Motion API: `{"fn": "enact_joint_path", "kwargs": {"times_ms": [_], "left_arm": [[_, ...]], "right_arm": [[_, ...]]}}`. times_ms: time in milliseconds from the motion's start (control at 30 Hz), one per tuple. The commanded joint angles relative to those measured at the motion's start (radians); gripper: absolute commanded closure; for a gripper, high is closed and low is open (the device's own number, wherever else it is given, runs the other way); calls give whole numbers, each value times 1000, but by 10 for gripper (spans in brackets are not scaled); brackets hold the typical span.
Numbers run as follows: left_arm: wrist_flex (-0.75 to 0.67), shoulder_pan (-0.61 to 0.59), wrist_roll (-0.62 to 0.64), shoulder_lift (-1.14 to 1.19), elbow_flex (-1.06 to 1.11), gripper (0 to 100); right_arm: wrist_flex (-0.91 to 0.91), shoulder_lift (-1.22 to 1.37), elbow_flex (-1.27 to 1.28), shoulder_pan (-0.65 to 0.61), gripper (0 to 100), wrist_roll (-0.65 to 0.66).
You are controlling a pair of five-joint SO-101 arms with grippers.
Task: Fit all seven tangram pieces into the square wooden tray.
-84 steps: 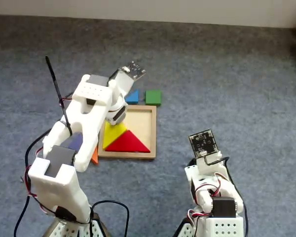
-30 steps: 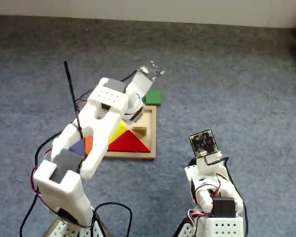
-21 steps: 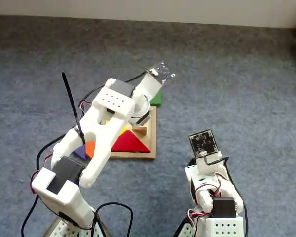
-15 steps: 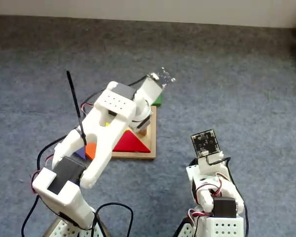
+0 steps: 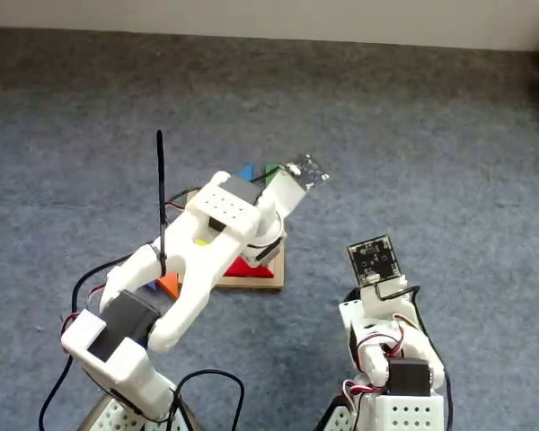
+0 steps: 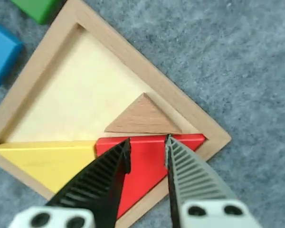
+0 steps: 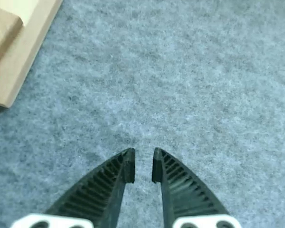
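Note:
The square wooden tray (image 6: pixel 133 57) holds a yellow triangle (image 6: pixel 42 159), a red triangle (image 6: pixel 145 161) and a small plain-wood triangle (image 6: pixel 142 118) lying against the red one. My left gripper (image 6: pixel 147 145) hovers open just above the red triangle's edge, with nothing between its fingers. In the high view the left arm covers most of the tray (image 5: pixel 256 282). A blue piece (image 5: pixel 245 171) and a green piece (image 5: pixel 271 169) lie on the carpet beyond the tray. An orange piece (image 5: pixel 169 285) and a purple one (image 5: pixel 149 285) peek out under the arm. My right gripper (image 7: pixel 141 166) is shut over bare carpet, to the tray's right.
Grey carpet covers the whole work area. The right arm (image 5: pixel 382 314) stands folded near the front, right of the tray's corner (image 7: pixel 19 61). A black cable (image 5: pixel 160 197) rises from the left arm.
The left arm swung right across the tray, and the plain-wood triangle now lies in the tray. The right arm stayed put.

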Motion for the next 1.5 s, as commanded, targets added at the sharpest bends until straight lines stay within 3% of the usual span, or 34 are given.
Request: {"fn": "enact_joint_path", "kwargs": {"times_ms": [0,367,667,900,1200,1467], "left_arm": [[-12,8,14,-42,-24,864],[-26,-45,14,-28,-96,864],[-187,-41,21,-27,42,859],[-181,-50,153,105,-50,859],[6,-148,308,332,-412,860],[161,-163,497,361,-567,863]], "right_arm": [[-22,-16,116,18,922,12],[-22,-16,116,19,922,12],[-21,-16,116,19,922,12],[-19,-16,116,19,922,12],[-18,-16,116,19,922,12],[-18,-16,116,19,922,12]]}}
